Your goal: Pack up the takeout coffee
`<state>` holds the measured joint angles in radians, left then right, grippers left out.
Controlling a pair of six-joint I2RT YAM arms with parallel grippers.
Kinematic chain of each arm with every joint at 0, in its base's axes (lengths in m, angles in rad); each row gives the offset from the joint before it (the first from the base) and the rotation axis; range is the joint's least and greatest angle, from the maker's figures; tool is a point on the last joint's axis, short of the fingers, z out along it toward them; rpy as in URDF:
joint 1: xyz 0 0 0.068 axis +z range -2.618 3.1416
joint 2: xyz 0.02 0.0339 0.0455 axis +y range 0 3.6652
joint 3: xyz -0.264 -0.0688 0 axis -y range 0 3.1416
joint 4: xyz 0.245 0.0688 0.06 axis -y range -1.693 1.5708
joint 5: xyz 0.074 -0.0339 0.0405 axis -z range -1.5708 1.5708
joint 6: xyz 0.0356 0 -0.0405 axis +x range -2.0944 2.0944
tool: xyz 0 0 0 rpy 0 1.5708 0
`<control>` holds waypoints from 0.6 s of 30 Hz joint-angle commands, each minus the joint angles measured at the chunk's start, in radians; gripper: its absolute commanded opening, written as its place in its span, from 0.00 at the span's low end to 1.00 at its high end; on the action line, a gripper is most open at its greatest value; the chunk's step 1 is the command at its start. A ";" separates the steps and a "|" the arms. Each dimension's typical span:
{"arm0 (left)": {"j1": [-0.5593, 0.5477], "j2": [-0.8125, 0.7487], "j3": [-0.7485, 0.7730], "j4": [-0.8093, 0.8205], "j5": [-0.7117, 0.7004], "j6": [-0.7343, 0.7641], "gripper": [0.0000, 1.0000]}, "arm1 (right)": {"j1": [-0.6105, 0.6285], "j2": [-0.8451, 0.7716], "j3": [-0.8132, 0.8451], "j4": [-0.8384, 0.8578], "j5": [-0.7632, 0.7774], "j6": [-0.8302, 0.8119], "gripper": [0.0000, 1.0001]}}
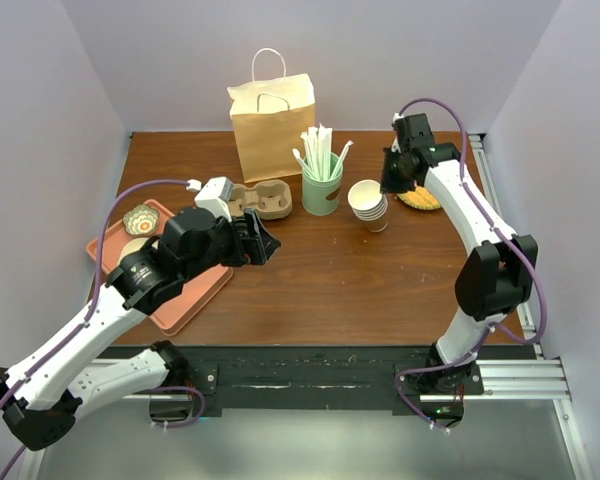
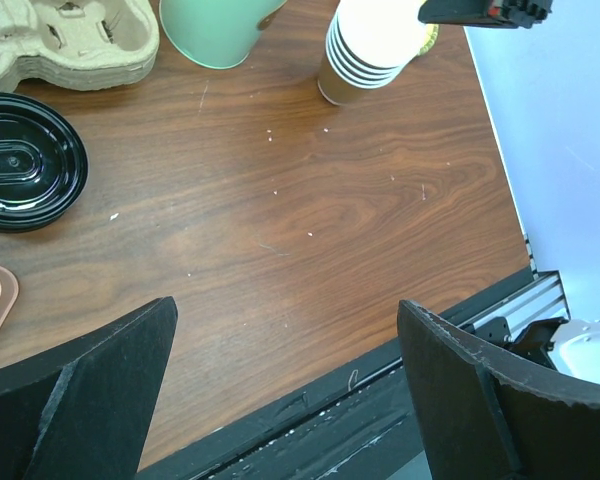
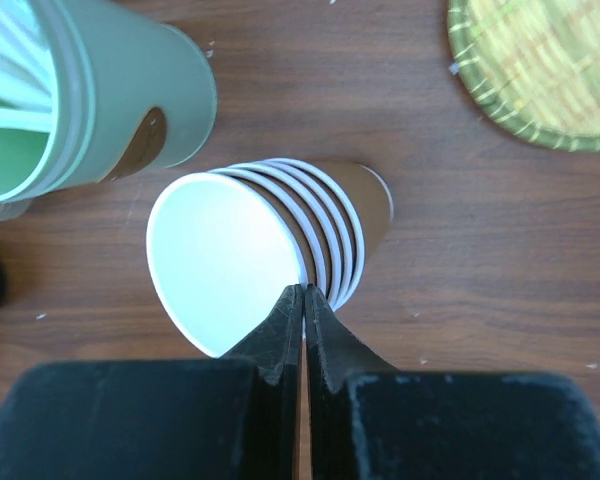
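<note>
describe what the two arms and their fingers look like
Both the left arm and right arm have smooth white tubular links, bulky black joint housings and a purple cable looping alongside. The left fingers are broad matte black wedges; the right fingers are black too, tapering to thin tips.

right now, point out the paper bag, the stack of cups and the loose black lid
paper bag (image 1: 273, 135): top external view, on its front face
stack of cups (image 3: 220, 260): right wrist view, inside the top cup
black lid (image 2: 20, 162): left wrist view, on its raised middle
</note>
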<state>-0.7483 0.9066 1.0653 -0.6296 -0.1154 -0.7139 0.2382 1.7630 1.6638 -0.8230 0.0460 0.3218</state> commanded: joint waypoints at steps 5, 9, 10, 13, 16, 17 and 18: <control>0.004 0.026 0.002 0.060 -0.003 0.030 0.95 | -0.040 -0.097 -0.099 0.142 -0.122 0.135 0.00; 0.004 0.125 0.035 0.070 0.011 0.054 0.93 | -0.103 -0.158 -0.215 0.225 -0.295 0.215 0.00; 0.003 0.146 0.039 0.082 0.026 0.056 0.92 | -0.108 -0.168 -0.261 0.254 -0.314 0.226 0.00; 0.006 0.224 0.041 0.128 0.074 0.054 0.86 | -0.112 -0.201 -0.323 0.291 -0.365 0.241 0.00; 0.009 0.305 0.061 0.146 0.104 0.027 0.83 | -0.117 -0.227 -0.355 0.305 -0.391 0.243 0.00; 0.015 0.325 0.068 0.154 0.111 0.022 0.82 | -0.122 -0.231 -0.358 0.305 -0.403 0.247 0.00; 0.020 0.360 0.073 0.162 0.135 0.019 0.81 | -0.122 -0.237 -0.363 0.308 -0.416 0.250 0.00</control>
<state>-0.7464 1.2003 1.0767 -0.5449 -0.0536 -0.6876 0.1131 1.5780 1.3174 -0.5896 -0.2642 0.5335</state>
